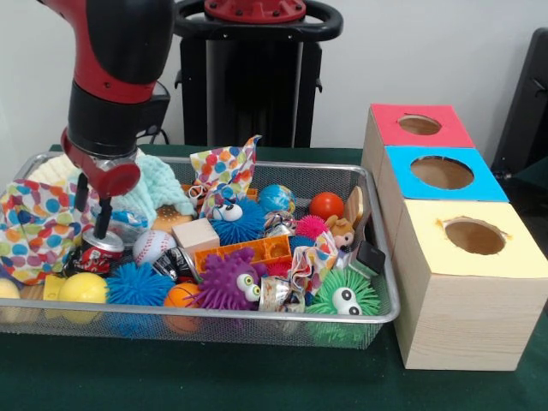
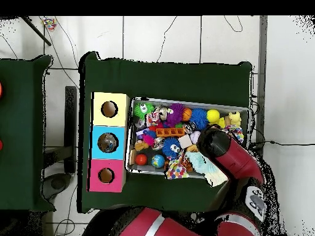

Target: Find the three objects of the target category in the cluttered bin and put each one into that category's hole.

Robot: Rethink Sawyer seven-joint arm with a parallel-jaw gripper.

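Green spiky ball [image 1: 345,297] sits nearest in the bin [image 1: 257,327]; pincer [image 1: 92,224] hangs open over the red can [image 1: 94,253], holding nothing. That can looks light, rigid, slick: grip its sides.

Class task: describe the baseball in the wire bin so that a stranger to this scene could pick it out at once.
Start at the wire mesh bin and go to its end farthest from the three boxes, where the robot's claw hangs. The baseball lies beside the small red can. It is the only white ball, with red stitching, among spiky and plain coloured ones.
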